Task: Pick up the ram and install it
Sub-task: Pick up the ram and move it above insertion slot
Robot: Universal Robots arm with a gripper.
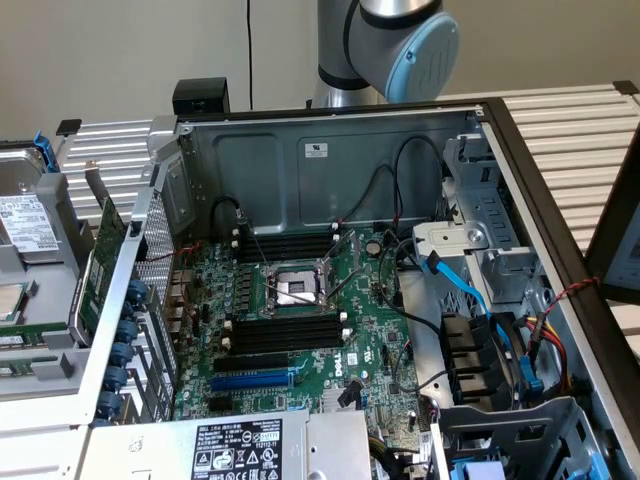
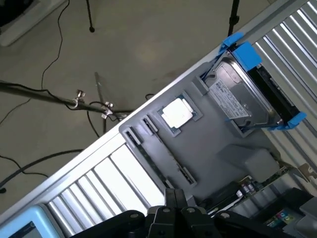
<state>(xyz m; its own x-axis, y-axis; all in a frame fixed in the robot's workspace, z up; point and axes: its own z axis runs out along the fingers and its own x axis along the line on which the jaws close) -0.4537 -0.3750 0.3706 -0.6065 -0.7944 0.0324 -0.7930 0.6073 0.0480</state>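
Shut black hand [image 2: 176, 197] hangs above grey tray [image 2: 213, 144]; motherboard [image 1: 383, 342] bears white DELL lettering

wall [image 1: 110, 50]: plain beige | floor [image 2: 148, 44]: grey, perhaps concrete, cables [image 2: 60, 29] trailing | table [image 1: 585, 130]: ribbed metal

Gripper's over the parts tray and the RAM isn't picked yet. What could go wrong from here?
1. The ram looks seated in a narrow groove of the grey tray, close to the processor chip. The shut gripper could clip either if it descends off-line.
2. Black cables hang beside the memory slots and may snag the stick.
3. The open CPU socket lies between the slots, so a slip could hit it.
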